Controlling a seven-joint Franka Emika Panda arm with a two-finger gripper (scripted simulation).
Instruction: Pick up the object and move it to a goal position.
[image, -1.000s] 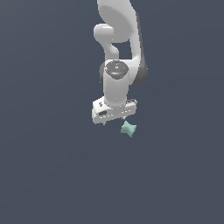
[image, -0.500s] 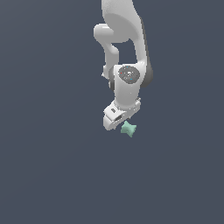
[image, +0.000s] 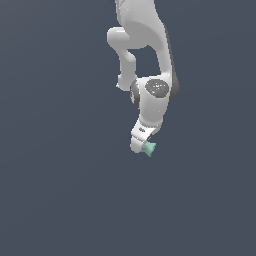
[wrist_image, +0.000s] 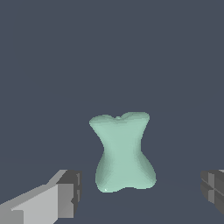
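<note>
The object (wrist_image: 123, 152) is a small mint-green, matte lump with a pinched waist and four rounded corners. In the wrist view it stands between my two fingers, with a clear gap on each side. One fingertip (wrist_image: 65, 194) and the other fingertip (wrist_image: 213, 188) are wide apart, so my gripper (wrist_image: 140, 192) is open and empty. In the exterior view the object (image: 149, 148) peeks out at the lower end of my white gripper (image: 141, 145), which hides part of it.
The arm (image: 150, 90) hangs down from the top of the exterior view. A flat, dark blue-grey surface (image: 60, 200) fills the background on all sides.
The wrist has turned and the hand has come down and over the object, which now sits right at the gripper's tip. The object has not moved.
</note>
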